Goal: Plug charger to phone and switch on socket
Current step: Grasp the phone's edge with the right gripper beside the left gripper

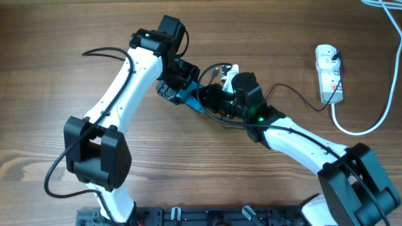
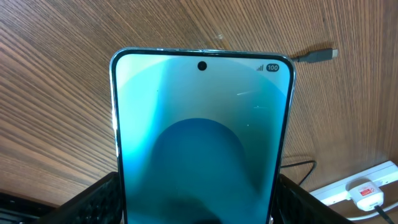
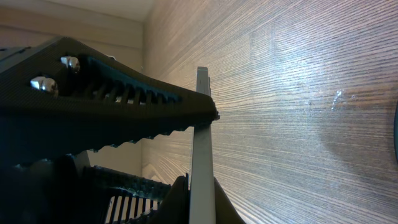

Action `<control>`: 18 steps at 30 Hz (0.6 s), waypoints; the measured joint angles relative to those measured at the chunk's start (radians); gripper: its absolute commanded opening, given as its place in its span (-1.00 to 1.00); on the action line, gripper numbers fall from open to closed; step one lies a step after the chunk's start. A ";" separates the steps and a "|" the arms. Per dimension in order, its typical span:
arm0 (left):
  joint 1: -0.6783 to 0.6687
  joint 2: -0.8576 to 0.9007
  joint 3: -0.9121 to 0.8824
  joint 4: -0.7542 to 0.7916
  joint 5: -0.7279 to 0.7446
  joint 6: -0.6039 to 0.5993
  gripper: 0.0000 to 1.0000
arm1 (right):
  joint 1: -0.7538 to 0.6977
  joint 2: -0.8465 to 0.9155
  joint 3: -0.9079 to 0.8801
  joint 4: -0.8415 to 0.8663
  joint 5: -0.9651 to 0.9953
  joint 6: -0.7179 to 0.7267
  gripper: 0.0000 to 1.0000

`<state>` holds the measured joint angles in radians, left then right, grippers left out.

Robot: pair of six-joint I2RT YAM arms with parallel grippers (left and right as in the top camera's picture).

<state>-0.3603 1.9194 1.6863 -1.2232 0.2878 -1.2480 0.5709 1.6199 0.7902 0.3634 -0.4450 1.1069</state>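
The phone (image 2: 199, 124), its turquoise screen lit, is held over the wooden table between both arms. My left gripper (image 2: 199, 190) is shut on its long sides; it also shows in the overhead view (image 1: 178, 86). In the right wrist view the phone (image 3: 201, 93) is seen edge-on as a thin pale slab, and my right gripper (image 3: 202, 190) is shut on it. The right gripper (image 1: 212, 97) meets the phone (image 1: 190, 96) at table centre. The charger's metallic tip (image 2: 324, 55) lies on the table beyond the phone; its thin black cable (image 1: 314, 107) runs toward the socket (image 1: 329, 74).
The socket's white cord (image 1: 377, 119) loops off the right edge of the table. The socket's end with a white plug (image 2: 367, 191) shows low right in the left wrist view. The left gripper's ridged black finger (image 3: 124, 99) crosses the right wrist view.
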 measured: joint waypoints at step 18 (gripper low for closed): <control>0.000 0.000 0.001 0.000 0.001 -0.014 1.00 | 0.003 0.000 0.000 -0.003 -0.026 -0.012 -0.91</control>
<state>-0.3603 1.9190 1.6875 -1.2228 0.2886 -1.2621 0.5735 1.6199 0.7902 0.3607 -0.4709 1.0950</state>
